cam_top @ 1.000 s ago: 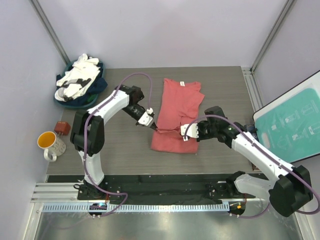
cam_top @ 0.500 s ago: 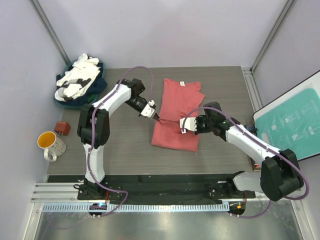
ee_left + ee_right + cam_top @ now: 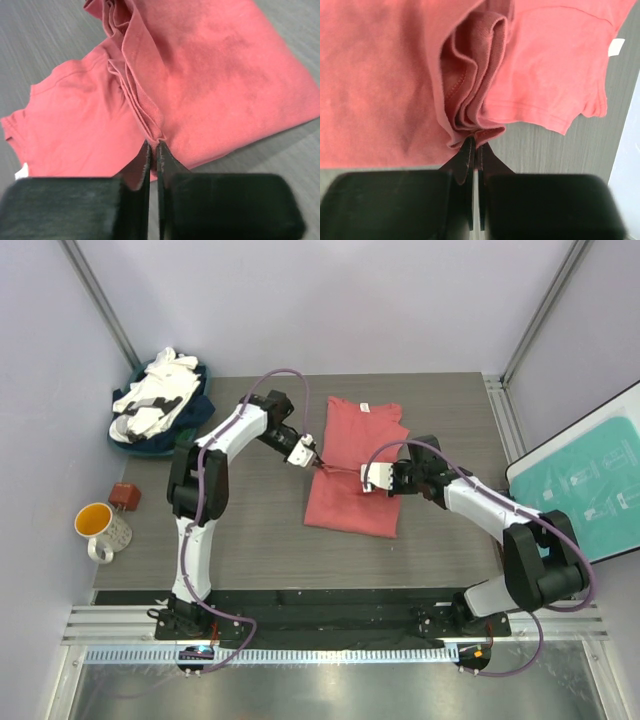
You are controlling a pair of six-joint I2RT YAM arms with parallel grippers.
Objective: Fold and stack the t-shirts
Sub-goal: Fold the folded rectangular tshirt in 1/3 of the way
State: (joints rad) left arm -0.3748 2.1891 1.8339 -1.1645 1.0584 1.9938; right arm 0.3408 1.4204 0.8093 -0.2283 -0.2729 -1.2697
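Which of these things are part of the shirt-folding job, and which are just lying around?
Part of the job: red t-shirt, pinched by the left claw and right claw; pile of white and navy shirts.
Lying about: orange-lined mug; small brown object beside it; teal board.

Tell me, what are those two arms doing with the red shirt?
They are folding it. The left gripper and right gripper are each shut on a bunched edge of the coral-red t-shirt, held over its middle. A pile of white and navy shirts waits off to the far left.
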